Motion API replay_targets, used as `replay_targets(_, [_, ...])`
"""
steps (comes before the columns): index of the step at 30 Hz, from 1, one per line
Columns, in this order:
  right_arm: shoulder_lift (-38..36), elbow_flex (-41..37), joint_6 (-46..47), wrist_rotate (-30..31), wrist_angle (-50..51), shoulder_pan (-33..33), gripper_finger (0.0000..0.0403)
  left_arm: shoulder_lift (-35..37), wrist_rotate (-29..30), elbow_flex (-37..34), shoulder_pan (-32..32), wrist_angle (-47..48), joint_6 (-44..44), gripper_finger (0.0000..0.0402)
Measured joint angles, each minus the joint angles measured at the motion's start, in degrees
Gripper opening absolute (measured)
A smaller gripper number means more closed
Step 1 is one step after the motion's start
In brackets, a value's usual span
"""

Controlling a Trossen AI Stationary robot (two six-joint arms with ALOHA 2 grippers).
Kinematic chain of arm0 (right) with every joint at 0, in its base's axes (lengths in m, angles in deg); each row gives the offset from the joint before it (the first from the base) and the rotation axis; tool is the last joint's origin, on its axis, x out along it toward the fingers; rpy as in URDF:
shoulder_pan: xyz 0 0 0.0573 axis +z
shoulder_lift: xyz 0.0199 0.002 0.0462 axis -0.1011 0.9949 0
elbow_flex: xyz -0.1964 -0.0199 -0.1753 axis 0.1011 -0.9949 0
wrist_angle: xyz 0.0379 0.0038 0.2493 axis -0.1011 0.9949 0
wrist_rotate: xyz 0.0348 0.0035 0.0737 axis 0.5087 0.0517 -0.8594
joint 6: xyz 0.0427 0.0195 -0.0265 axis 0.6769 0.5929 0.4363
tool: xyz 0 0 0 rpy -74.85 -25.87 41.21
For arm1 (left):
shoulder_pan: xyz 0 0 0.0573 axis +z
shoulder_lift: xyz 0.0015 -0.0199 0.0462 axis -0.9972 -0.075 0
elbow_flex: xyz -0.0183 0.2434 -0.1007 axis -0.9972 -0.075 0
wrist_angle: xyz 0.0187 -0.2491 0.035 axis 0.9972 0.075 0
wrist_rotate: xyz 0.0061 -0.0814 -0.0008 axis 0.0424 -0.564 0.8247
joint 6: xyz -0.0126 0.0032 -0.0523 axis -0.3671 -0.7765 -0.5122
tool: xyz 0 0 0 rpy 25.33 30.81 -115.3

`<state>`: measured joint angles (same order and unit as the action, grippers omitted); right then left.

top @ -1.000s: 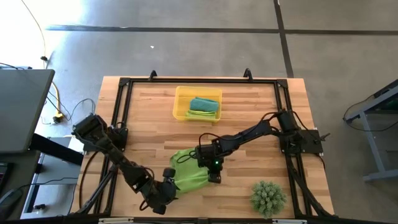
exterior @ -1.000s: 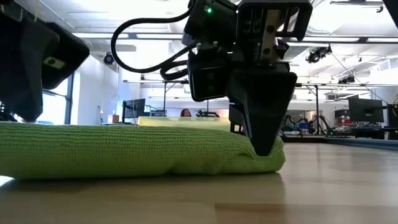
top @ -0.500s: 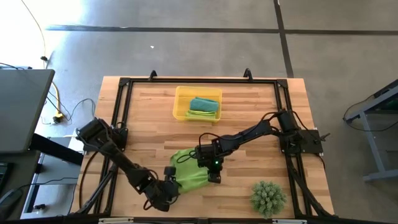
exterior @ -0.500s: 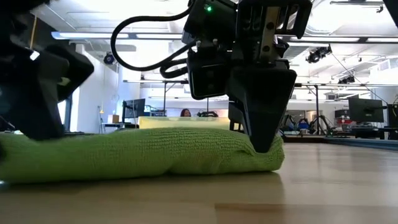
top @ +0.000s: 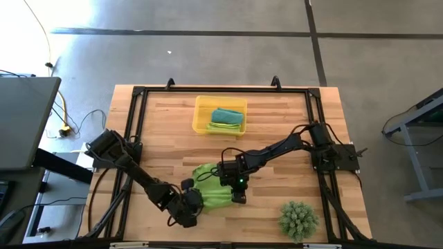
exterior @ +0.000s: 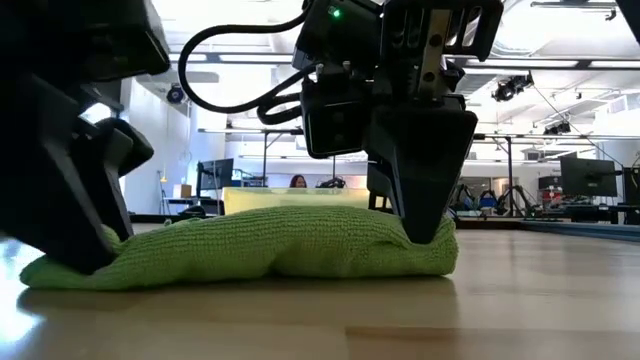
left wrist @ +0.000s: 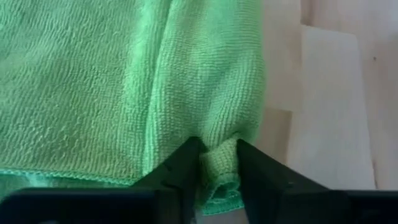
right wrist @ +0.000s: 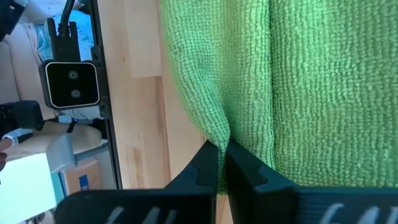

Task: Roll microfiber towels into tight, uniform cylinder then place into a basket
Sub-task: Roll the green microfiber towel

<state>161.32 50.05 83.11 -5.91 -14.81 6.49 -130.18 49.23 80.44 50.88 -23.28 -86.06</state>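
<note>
The table has a top of light wooden planks, and a black metal frame runs along its edges. A spiky green ball-shaped plant stands near one corner of the table. The floor around is grey concrete with dark lines. A yellow cable lies on this floor, beside a grey desk top.

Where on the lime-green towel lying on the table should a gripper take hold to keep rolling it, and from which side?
Grip the rolled edge of the lime-green towel, coming down from above at its ends. The roll is thick enough there to pinch. The left gripper pinches one end and the right gripper is shut on the other, so a matched hold at both ends probably keeps the roll even.
</note>
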Motion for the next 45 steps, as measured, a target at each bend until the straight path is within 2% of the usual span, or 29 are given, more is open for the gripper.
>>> replay_targets(6, [0.0,0.1,-0.5,0.1,-0.3,0.0,0.0000,2.2,-7.0,-0.2,0.0,0.3,-3.6,0.0011])
replay_targets(13, [-0.1,0.2,-0.5,-0.6,-0.6,0.2,0.0000,6.1,-11.9,-0.3,0.0,-0.4,-7.9,0.0013])
replay_targets(18, [-0.1,0.2,-1.1,-0.5,-0.7,0.5,0.0000,6.3,-10.3,-0.3,-0.1,0.5,-14.9,0.0009])
replay_targets(24, [-0.1,0.2,-1.1,1.9,-1.7,1.2,0.0000,6.5,-6.7,-4.0,-0.3,1.1,-29.9,0.0008])
replay_targets(27, [-0.1,0.2,-1.4,3.4,-2.1,1.5,0.0000,6.8,-6.0,-7.8,-0.6,-3.1,-36.8,0.0008])
replay_targets(31, [-0.1,0.1,-3.6,5.0,-2.5,1.6,0.0002,6.6,-5.8,-12.4,-0.8,-13.5,-38.7,0.0008])
replay_targets(34, [0.0,0.0,-7.0,5.8,-2.9,1.6,0.0024,6.6,-6.2,-13.4,-0.8,-15.7,-39.0,0.0008])
replay_targets(37, [-0.8,0.0,-10.4,5.8,-1.6,1.7,0.0066,6.6,-7.2,-13.8,-0.8,-15.5,-39.4,0.0008])
replay_targets(42, [-4.8,2.8,-16.7,4.8,10.2,0.9,0.0136,6.6,-8.8,-13.8,-0.3,-14.9,-39.5,0.0008])
replay_targets(44, [-6.7,4.3,-20.0,7.4,13.1,1.2,0.0149,6.6,-9.4,-13.8,0.0,-14.9,-39.2,0.0008])
replay_targets(45, [-7.5,4.7,-21.4,10.7,12.9,1.9,0.0153,6.6,-9.7,-13.8,0.2,-15.0,-38.8,0.0008])
